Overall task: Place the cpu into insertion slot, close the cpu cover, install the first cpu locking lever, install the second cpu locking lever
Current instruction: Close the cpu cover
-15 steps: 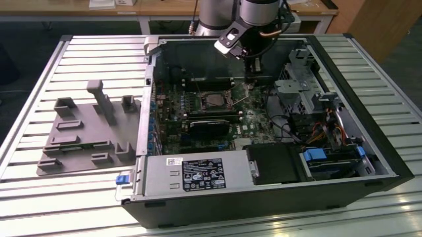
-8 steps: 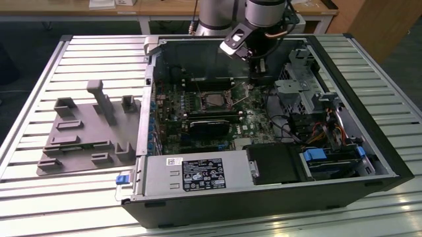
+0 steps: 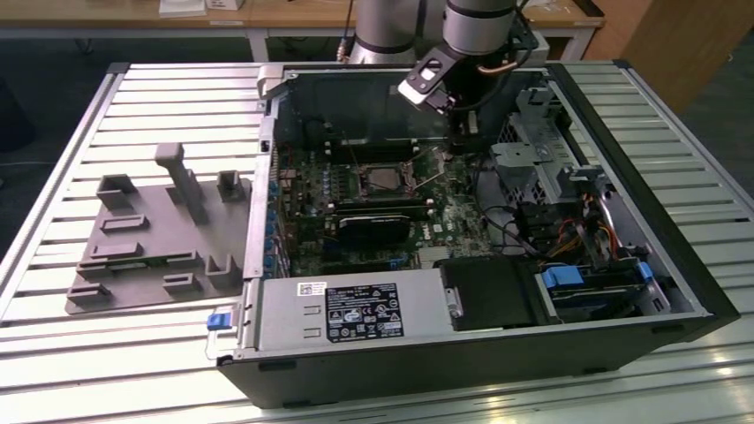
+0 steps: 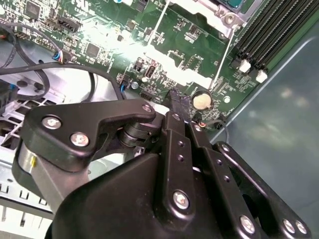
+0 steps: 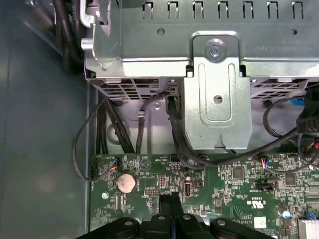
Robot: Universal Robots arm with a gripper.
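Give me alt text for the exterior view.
A robot arm's claw hangs inside an open computer case lying on a slatted table, to the exterior view's right of the insertion slot. A grey fixture sits beside the case, on the exterior view's left.

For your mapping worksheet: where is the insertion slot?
In the exterior view, the insertion slot sits mid-motherboard beside the black module, to the exterior view's left of the end effector.

Noted a grey moulded fixture [image 3: 159, 240] on the slatted worktop [image 3: 94, 353], at nine o'clock from the open computer case [image 3: 471, 369].
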